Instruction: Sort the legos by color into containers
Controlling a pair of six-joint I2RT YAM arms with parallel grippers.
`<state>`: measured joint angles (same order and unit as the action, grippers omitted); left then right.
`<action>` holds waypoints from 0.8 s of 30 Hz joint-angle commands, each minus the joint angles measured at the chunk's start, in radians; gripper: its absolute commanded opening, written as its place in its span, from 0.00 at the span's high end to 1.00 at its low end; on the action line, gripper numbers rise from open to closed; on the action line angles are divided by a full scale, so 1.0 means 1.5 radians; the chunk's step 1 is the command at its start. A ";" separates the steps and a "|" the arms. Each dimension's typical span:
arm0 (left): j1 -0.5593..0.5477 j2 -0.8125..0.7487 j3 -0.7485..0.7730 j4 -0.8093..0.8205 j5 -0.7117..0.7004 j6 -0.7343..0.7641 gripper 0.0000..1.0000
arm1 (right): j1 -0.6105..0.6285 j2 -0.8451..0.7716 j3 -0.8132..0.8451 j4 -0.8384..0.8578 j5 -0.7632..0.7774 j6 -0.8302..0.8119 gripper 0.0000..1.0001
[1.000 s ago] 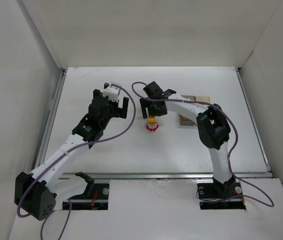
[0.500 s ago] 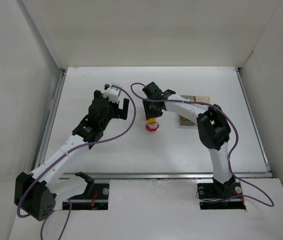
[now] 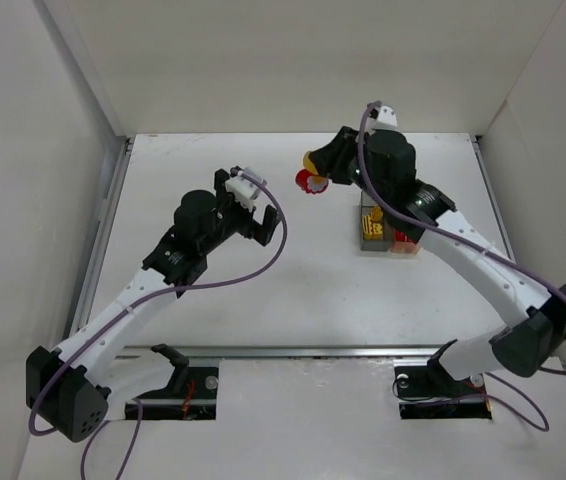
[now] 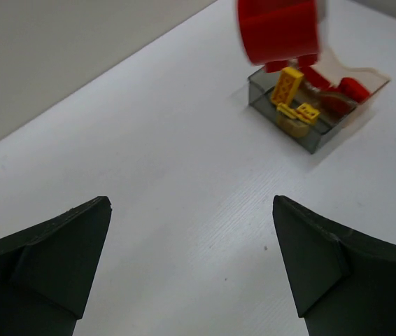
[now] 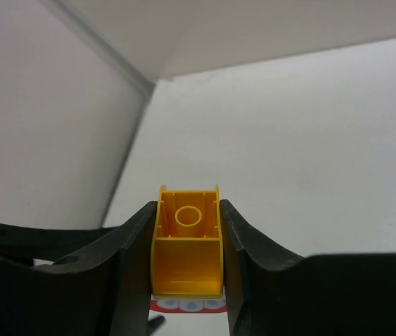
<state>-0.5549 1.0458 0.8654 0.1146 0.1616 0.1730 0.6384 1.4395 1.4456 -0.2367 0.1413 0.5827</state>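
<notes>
My right gripper [image 5: 187, 218] is shut on a yellow lego [image 5: 187, 245] that has a red lego [image 5: 187, 305] stuck under it. The pair hangs in the air over the back of the table [image 3: 310, 176], left of the containers. In the left wrist view that red lego [image 4: 279, 29] shows large at the top. Yellow legos [image 4: 287, 87] lie in the dark grey container [image 4: 282, 126], and red legos [image 4: 352, 88] in the clear one [image 4: 369, 98]. The left gripper [image 4: 191, 204] is open over bare table, nothing between its fingers.
White walls close in the table on three sides. The joined containers [image 3: 367, 240] sit right of centre under the right arm's forearm. A metal rail [image 3: 313, 351] runs along the near edge, and purple cables loop off both arms.
The right gripper closed on the yellow-and-red lego stack at the table's middle, then lifted it up and toward the back. The left gripper shifted slightly right, still open.
</notes>
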 commanded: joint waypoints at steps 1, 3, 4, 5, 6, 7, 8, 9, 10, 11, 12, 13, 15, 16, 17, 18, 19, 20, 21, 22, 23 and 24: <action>-0.018 -0.028 0.049 0.087 0.126 0.039 0.00 | 0.039 0.002 0.001 0.073 0.089 0.061 1.00; -0.024 -0.028 0.055 0.104 0.163 0.039 0.00 | 0.048 0.002 0.001 0.073 0.098 0.068 1.00; -0.024 -0.021 0.063 0.122 0.170 0.039 0.00 | 0.057 0.002 0.001 0.073 0.108 0.068 1.00; -0.024 -0.021 0.069 0.122 0.170 0.021 0.00 | 0.063 0.002 0.001 0.073 0.116 0.068 1.00; -0.024 -0.005 0.076 0.128 0.177 0.013 0.00 | 0.063 0.002 0.001 0.073 0.127 0.068 1.00; -0.024 0.001 0.093 0.128 0.177 0.003 0.00 | 0.072 -0.006 0.001 0.073 0.144 0.068 1.00; -0.024 0.007 0.099 0.128 0.177 -0.006 0.00 | 0.081 -0.007 -0.007 0.073 0.150 0.068 1.00; -0.030 0.013 0.099 0.128 0.190 -0.018 0.00 | 0.081 -0.013 -0.008 0.073 0.150 0.068 1.00; -0.030 0.014 0.099 0.128 0.190 -0.024 0.00 | 0.081 -0.013 -0.014 0.073 0.157 0.068 1.00; -0.030 0.014 0.099 0.135 0.197 -0.024 0.00 | 0.081 -0.020 -0.014 0.073 0.157 0.068 1.00; -0.030 0.014 0.099 0.135 0.197 -0.034 0.00 | 0.087 -0.020 -0.020 0.073 0.157 0.068 1.00; -0.030 0.023 0.106 0.135 0.197 -0.035 0.00 | 0.087 -0.020 -0.020 0.073 0.157 0.068 1.00; -0.030 0.031 0.112 0.129 0.197 -0.050 0.00 | 0.087 -0.027 -0.020 0.073 0.157 0.068 1.00; -0.030 0.038 0.112 0.122 0.197 -0.050 0.02 | 0.087 -0.033 -0.020 0.073 0.157 0.068 1.00; -0.030 0.038 0.112 0.122 0.197 -0.050 0.04 | 0.087 -0.033 -0.020 0.073 0.157 0.068 1.00; -0.030 0.038 0.112 0.122 0.197 -0.050 0.06 | 0.087 -0.039 -0.027 0.073 0.157 0.068 1.00; -0.030 0.038 0.105 0.122 0.197 -0.056 0.08 | 0.087 -0.039 -0.027 0.073 0.163 0.068 1.00; -0.030 0.044 0.105 0.122 0.197 -0.056 0.09 | 0.093 -0.046 -0.027 0.073 0.163 0.068 1.00; -0.030 0.044 0.105 0.122 0.197 -0.062 0.11 | 0.093 -0.046 -0.027 0.073 0.163 0.062 1.00; -0.030 0.051 0.112 0.122 0.197 -0.071 0.19 | 0.093 -0.046 -0.021 0.073 0.163 0.061 1.00; -0.030 0.051 0.112 0.122 0.190 -0.071 0.23 | 0.093 -0.053 -0.021 0.073 0.163 0.061 1.00; -0.030 0.051 0.119 0.129 0.190 -0.079 0.26 | 0.100 -0.053 -0.021 0.073 0.163 0.061 1.00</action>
<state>-0.5949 1.1297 0.9894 0.2577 0.4339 0.0937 0.7681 1.4029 1.4052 -0.1719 0.3664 0.6735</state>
